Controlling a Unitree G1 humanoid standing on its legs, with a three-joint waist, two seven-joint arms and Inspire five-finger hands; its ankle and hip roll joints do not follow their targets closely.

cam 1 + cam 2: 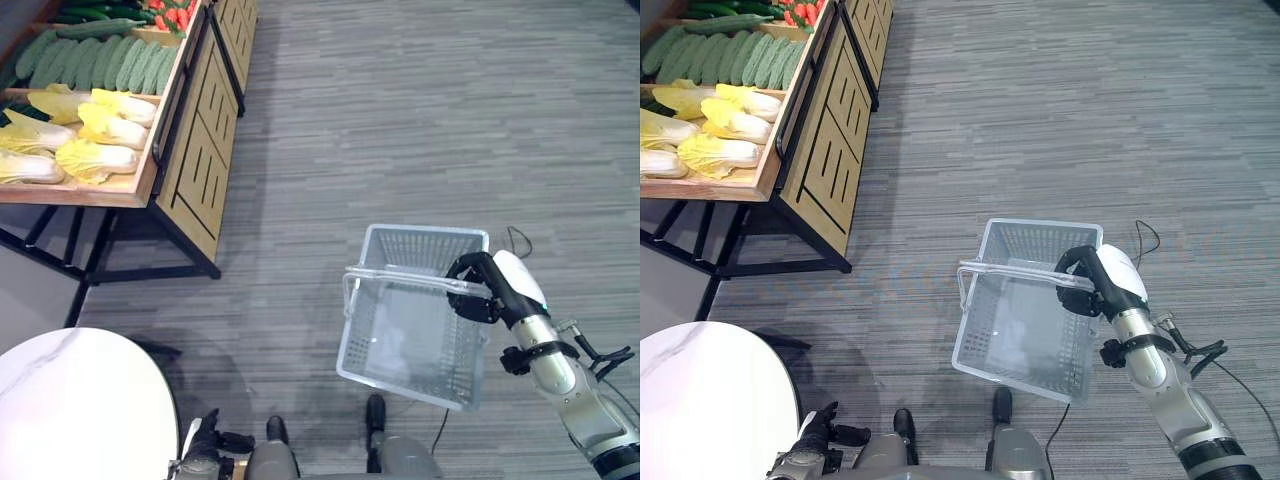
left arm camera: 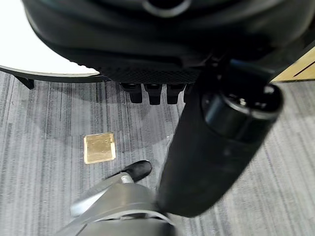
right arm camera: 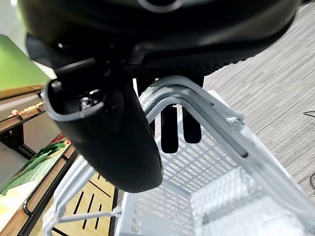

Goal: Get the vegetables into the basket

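Right hand (image 1: 487, 290) curled round handle of white plastic mesh basket (image 1: 400, 340), nothing inside | far left: wooden crate (image 1: 140, 170) held pale cabbages (image 1: 95, 155), green cucumbers (image 1: 90, 62) | left hand (image 1: 205, 440) low near left, fingers relaxed

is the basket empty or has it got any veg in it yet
Empty. Through the basket only its bare mesh floor shows; the right hand curls round its handle. The cabbages and cucumbers lie on the stand.
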